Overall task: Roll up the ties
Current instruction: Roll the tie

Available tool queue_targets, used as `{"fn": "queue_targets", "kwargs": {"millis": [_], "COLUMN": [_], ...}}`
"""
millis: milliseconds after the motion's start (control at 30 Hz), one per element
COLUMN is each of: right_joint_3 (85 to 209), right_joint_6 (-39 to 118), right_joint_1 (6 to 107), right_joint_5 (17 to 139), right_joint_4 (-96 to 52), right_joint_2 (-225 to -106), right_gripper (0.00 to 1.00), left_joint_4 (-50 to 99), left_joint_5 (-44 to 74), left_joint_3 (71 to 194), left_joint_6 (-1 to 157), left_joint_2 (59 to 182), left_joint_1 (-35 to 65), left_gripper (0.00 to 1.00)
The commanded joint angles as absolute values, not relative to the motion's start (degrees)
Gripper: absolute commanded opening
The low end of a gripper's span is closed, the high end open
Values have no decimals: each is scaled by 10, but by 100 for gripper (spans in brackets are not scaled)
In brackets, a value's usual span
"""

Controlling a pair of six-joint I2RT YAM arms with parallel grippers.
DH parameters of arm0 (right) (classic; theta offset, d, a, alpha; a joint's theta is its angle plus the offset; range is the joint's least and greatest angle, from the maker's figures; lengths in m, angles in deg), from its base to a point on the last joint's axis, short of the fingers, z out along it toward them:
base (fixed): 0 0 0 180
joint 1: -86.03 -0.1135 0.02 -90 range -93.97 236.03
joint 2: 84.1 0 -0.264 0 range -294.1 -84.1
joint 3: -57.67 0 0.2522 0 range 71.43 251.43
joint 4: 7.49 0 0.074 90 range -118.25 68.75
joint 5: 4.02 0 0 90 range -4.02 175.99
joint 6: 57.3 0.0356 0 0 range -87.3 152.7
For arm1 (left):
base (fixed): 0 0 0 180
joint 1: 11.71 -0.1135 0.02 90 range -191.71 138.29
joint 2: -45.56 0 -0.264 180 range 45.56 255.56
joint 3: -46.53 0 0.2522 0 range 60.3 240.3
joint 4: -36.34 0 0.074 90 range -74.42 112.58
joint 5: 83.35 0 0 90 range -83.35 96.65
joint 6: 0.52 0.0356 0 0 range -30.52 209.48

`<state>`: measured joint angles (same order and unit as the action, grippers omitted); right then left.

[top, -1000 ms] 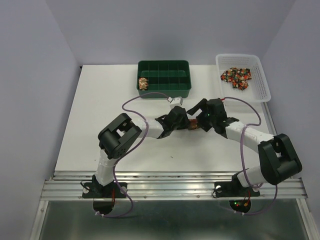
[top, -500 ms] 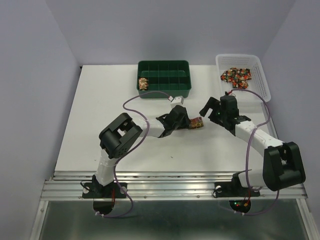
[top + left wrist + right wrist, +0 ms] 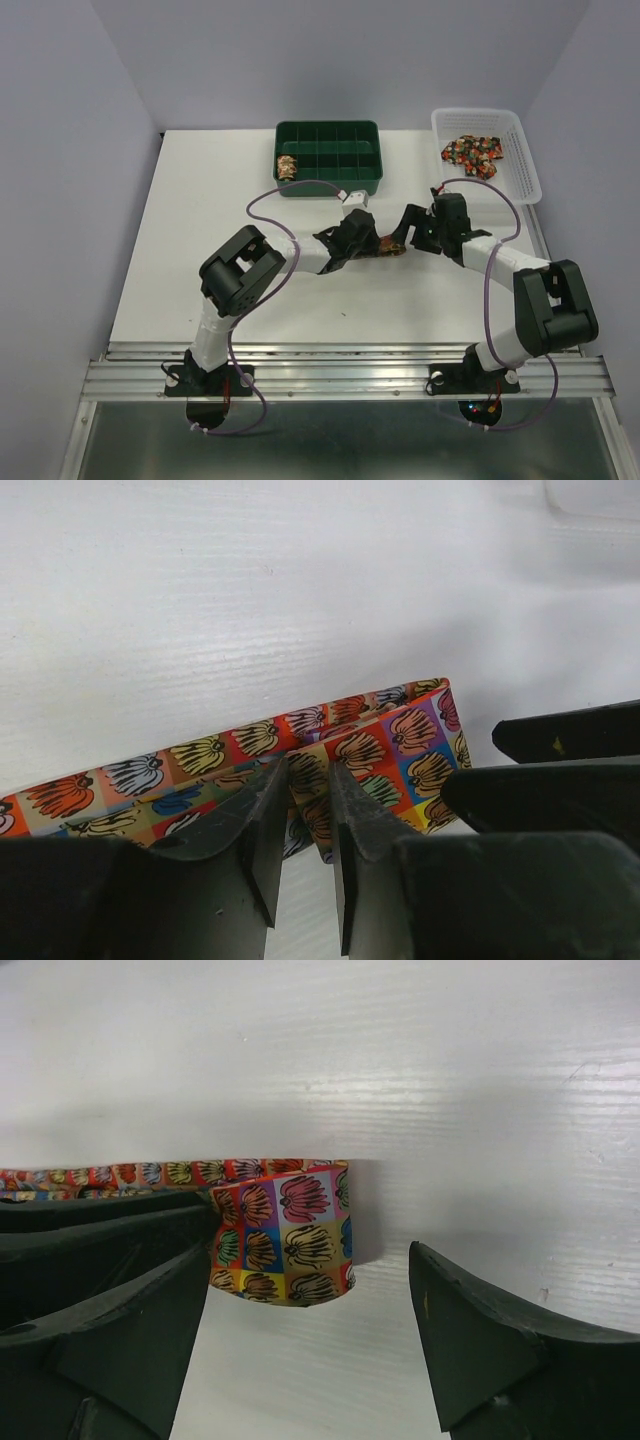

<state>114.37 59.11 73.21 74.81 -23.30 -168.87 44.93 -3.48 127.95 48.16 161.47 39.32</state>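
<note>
Out in the middle of the counter (image 3: 200, 220) the tie (image 3: 285, 1240) lies as a flat strip with its long axis running left to right. Its rolled end points toward the right arm. The left end effector (image 3: 308, 770) pinches the strip, jaws narrow. The right end effector (image 3: 312, 1250) stands wide around the roll, not gripping it.
</note>
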Motion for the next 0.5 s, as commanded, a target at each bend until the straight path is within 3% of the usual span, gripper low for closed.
{"fn": "queue_targets", "kwargs": {"millis": [0, 467], "right_joint_3": [1124, 1094], "right_joint_6": [596, 646], "right_joint_1": [749, 767], "right_joint_5": [748, 662], "right_joint_4": [-176, -128], "right_joint_2": [-1680, -1726], "right_gripper": [84, 68], "left_joint_4": [443, 442], "left_joint_5": [-52, -46], "left_joint_3": [1310, 1318], "left_joint_6": [500, 500], "left_joint_2": [1617, 1628], "left_joint_1": [394, 394], "left_gripper": [34, 34]}}
